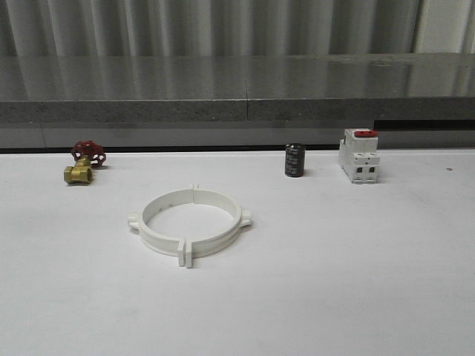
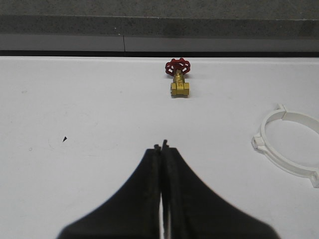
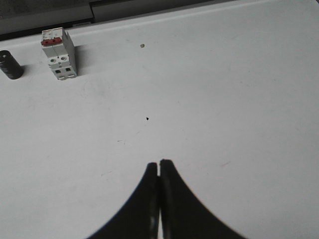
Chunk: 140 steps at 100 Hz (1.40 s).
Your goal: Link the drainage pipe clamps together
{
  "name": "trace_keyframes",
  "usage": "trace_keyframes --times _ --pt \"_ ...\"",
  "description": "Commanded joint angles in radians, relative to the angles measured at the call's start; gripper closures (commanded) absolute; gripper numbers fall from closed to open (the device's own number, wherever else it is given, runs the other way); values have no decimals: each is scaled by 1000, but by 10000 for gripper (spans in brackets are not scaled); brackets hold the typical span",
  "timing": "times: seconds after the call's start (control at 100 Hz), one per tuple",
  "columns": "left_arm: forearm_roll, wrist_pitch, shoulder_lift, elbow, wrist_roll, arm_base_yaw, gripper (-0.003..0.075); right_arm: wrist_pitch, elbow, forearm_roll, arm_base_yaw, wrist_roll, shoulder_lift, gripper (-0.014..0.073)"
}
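The clamps (image 1: 190, 222) are two white plastic half-rings lying flat on the white table (image 1: 356, 282), their ends met so that they form one closed ring, left of the table's middle. Paired flange tabs stick out where the halves join: one pair at the near side, pointing toward the robot, and one at the far side, so the seam runs front to back. Smaller lugs jut from the ring's left and right sides. The ring is round, with no clear long axis, and its opening faces straight up. In the left wrist view part of the ring (image 2: 286, 149) lies off to one side of the left gripper (image 2: 162, 147), well apart from it. That gripper is clenched, its black fingers pressed together with nothing between them, hovering over bare table and aimed toward a brass valve (image 1: 82, 163) with a red handwheel near the back edge. The right gripper (image 3: 159, 163) is likewise closed and empty, over bare table, with a white breaker (image 1: 358, 155) with a red top and a dark cylinder (image 1: 295, 160) just beside it, far ahead.
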Motion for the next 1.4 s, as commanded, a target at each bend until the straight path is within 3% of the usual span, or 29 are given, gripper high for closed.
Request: trace_keyframes --times 0.0,0.22,0.55,0.87,1.08,1.39 --pt "-5 -72 1 -30 -2 1 740 -84 -16 -43 -7 -13 1 663" --pt "-5 -72 1 -30 -2 1 740 -292 82 7 -52 -137 -50 663" --pt "-5 -72 1 -30 -2 1 740 -627 328 366 -206 -501 -305 663" --pt "-5 -72 1 -30 -2 1 740 -781 572 407 -211 -502 -601 663" --pt "-5 -72 3 -30 -2 1 740 -885 645 407 -211 -456 -592 663" --pt "-5 -72 3 -30 -2 1 740 -877 644 407 -211 -454 -592 663"
